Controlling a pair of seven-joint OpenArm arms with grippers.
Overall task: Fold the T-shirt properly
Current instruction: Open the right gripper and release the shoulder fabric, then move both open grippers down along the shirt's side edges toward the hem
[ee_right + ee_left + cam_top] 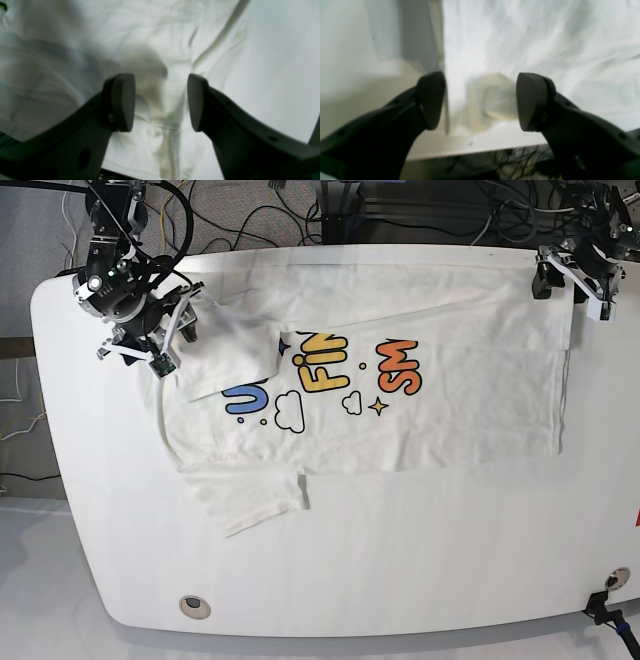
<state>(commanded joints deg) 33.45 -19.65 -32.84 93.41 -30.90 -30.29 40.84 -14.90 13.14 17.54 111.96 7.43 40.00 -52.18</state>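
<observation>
Between my left gripper's point(480, 101) dark pads I see only air — they stand well apart, poised above the hem corner of the T-shirt point(400, 380) where white cloth meets the table point(400, 580) edge. My right gripper point(161, 102) is likewise spread wide, its fingers point(123, 101) hanging over rumpled plain white fabric at a sleeve, clamped on nothing.

From the base view, my left gripper point(568, 277) sits at the far right corner of the shirt, and my right gripper point(150, 340) at the far left, by the upper sleeve. The shirt lies print-up on the white table, its long axis running left to right across that view: collar end toward my right gripper, hem toward my left. The upper sleeve is folded in over the chest and hides part of the blue lettering; yellow and orange letters, clouds and a star show beside it. The other sleeve sticks out toward the near edge — flat, unfolded. Cables point(250, 220) trail behind the table.
</observation>
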